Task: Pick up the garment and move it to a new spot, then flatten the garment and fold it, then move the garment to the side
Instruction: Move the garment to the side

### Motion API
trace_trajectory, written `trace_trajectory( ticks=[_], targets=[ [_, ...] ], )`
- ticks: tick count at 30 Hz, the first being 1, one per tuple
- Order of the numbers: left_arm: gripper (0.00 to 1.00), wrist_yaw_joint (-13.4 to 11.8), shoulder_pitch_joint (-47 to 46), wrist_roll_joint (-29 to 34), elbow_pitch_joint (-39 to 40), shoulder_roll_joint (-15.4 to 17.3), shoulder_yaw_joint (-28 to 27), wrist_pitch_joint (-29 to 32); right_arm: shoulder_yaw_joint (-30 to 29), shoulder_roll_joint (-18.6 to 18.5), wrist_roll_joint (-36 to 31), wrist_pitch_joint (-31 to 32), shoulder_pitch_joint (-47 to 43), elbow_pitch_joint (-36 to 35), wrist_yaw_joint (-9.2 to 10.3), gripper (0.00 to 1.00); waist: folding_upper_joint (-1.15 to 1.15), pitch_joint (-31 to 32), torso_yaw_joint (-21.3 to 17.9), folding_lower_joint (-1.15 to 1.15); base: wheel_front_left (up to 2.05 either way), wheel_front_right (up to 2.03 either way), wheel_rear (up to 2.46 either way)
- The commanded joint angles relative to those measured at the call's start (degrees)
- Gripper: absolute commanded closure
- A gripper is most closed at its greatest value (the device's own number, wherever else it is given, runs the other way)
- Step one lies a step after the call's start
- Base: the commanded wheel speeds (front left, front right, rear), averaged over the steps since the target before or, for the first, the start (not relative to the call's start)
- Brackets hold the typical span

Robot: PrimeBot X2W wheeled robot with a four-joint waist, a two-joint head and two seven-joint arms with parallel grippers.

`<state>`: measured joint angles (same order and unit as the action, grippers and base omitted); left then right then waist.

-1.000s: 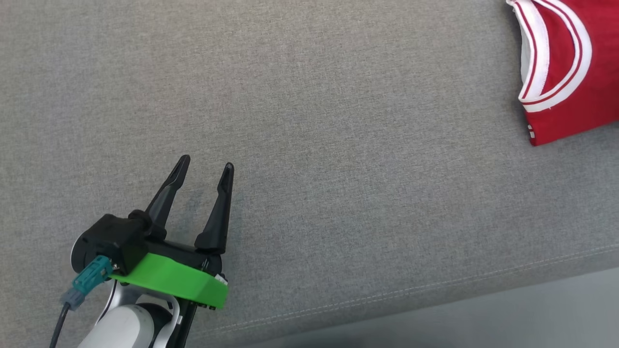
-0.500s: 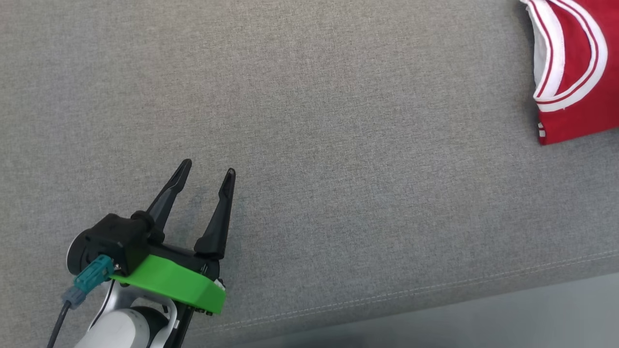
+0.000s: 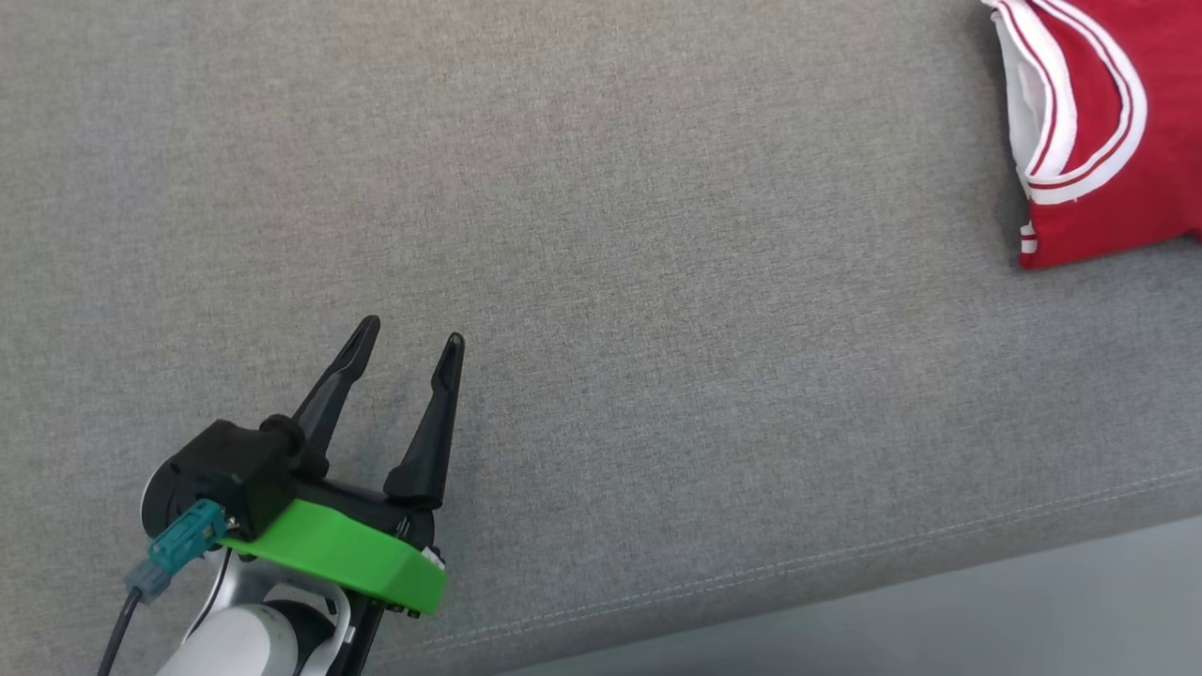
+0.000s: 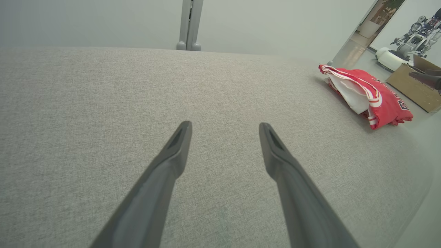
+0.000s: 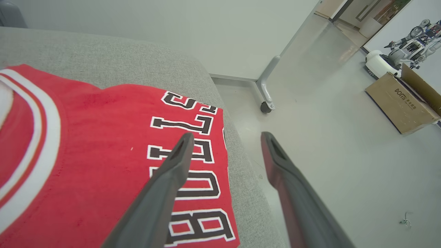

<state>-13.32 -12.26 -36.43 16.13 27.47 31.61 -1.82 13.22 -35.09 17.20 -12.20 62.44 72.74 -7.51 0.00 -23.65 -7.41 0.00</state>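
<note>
left gripper (image 3: pixel 412 330) — long dark fingers spread, empty, over the grey woven fabric surface (image 3: pixel 657 235). right gripper (image 5: pixel 227 135) also spread wide, gripping nothing; one finger above the red jersey with white trim and black lettering (image 5: pixel 103 155), the other past the surface edge over the pale floor (image 5: pixel 327 155). the jersey lies at the surface's right edge — well apart from the left gripper.

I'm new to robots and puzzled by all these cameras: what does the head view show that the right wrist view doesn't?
Head view: the left jaws, open, with their green collar, over a wide stretch of grey fabric surface. Right wrist view: black lettering on the red jersey, a cardboard box, a wheeled frame leg, the right jaws, open. Both: the jersey's white trim, the grey fabric surface, pale floor.
</note>
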Motion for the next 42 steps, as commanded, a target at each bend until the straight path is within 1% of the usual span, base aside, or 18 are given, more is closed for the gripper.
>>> trace_trajectory(
  ticks=[1,2,5,7,11,15,19,22,26,29,34,39,42],
  targets=[
    [0.0,0.4,0.3,-0.9,-0.7,-0.6,-0.3,-0.8,0.0,0.6,1.1,-0.9,-1.0,-1.0,0.05,0.0,0.0,1.7,-0.4,0.0,0.0,0.0,0.0],
    [0.0,0.8,0.4,-1.9,-1.3,-1.3,-0.7,-1.7,0.6,1.4,2.6,-1.2,-1.9,-2.3,0.05,0.0,0.0,3.0,-0.4,0.0,0.0,0.0,0.0],
    [0.0,0.8,0.7,-3.0,-2.8,-2.5,-1.5,-3.2,1.5,2.2,5.2,-1.7,-3.4,-5.3,0.05,0.0,0.0,5.2,-0.3,0.0,0.0,0.0,0.0],
    [0.0,0.5,0.9,-3.2,-3.2,-2.7,-1.8,-3.7,2.1,2.3,5.9,-1.8,-4.0,-6.4,0.05,0.0,0.0,6.0,-0.2,0.0,0.0,0.0,0.0],
    [0.0,-0.3,1.4,-3.9,-5.7,-3.7,-3.3,-6.0,4.8,2.5,9.1,-2.1,-7.0,-10.9,0.05,0.0,0.0,8.9,0.6,0.0,0.0,0.0,0.0],
    [0.0,-0.9,1.9,-4.0,-8.2,-4.2,-4.5,-8.0,7.2,2.0,11.9,-2.5,-9.8,-15.5,0.05,0.0,0.0,11.7,1.8,0.0,0.0,0.0,0.0],
    [0.0,-0.1,2.9,-5.1,-10.9,-3.7,-5.2,-8.8,8.9,2.8,14.1,-2.6,-12.9,-19.5,0.05,0.0,0.0,14.6,3.2,0.0,0.0,0.0,0.0],
    [0.0,-0.3,3.8,-5.8,-12.8,-3.5,-6.1,-9.3,8.9,3.8,15.1,-2.7,-15.3,-21.7,0.05,0.0,0.0,16.4,4.2,0.0,0.0,0.0,0.0],
    [0.0,-1.0,4.9,-6.2,-15.1,-2.8,-7.1,-9.8,7.5,5.8,15.7,-2.9,-18.5,-24.2,0.05,0.0,0.0,18.2,5.7,0.0,0.0,0.0,0.0],
    [0.0,-1.4,5.6,-6.4,-16.4,-2.3,-8.2,-10.2,5.4,7.5,15.2,-2.9,-21.0,-25.9,0.05,0.0,0.0,19.1,6.8,0.0,0.0,0.0,0.0],
    [0.0,-1.8,7.2,-7.4,-17.9,-2.0,-9.2,-10.6,1.2,11.3,13.5,-3.0,-26.1,-29.7,0.05,0.0,0.0,20.4,8.4,0.0,0.0,0.0,0.0],
    [0.0,-1.5,8.8,-8.2,-18.6,-2.0,-9.5,-11.0,-3.4,15.5,10.7,-3.0,-32.8,-34.7,0.05,0.0,0.0,21.5,10.2,0.0,0.0,0.0,0.0],
    [0.0,-1.7,9.8,-8.7,-18.8,-2.2,-9.8,-11.1,-6.5,17.7,7.4,-2.9,-37.2,-38.2,0.05,0.0,0.0,22.2,11.0,0.0,0.0,0.0,0.0]
  ],
)
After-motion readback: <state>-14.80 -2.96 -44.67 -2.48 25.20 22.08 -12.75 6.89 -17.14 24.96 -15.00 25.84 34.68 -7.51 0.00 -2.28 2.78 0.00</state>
